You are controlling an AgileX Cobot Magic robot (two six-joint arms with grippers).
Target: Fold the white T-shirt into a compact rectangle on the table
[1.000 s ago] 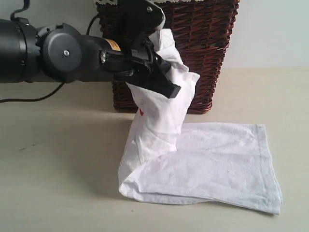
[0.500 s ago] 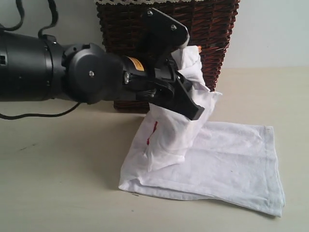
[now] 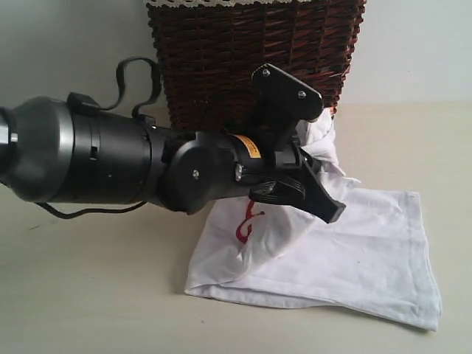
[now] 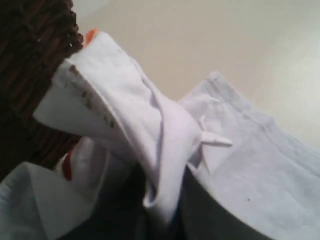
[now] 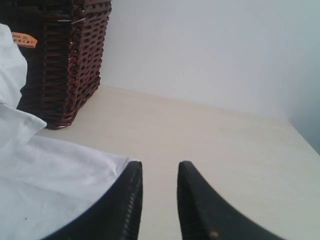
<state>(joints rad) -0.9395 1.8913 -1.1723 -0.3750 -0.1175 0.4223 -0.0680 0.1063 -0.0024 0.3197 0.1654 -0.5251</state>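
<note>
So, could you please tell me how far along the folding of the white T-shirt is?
Partway. Done: most of the white cotton T-shirt lies doubled and flat on the pale cream table. In hand: the left pincer is shut on its bunched collar end, raised before the dark brown wicker basket. Left: laying that part down and squaring the rectangle. The right pincer is open, holding nothing.

wall [image 5: 210, 50]: plain, pale — evenly lit | basket [image 3: 221, 66]: dark wicker, lace trim

So my right gripper [image 5: 159, 169] hung over the table [image 5: 215, 135], jaws a bit apart, nothing in them. White T-shirt [image 5: 50, 180] spilled in from the frame's edge, wicker basket [image 5: 70, 60] behind it.
</note>
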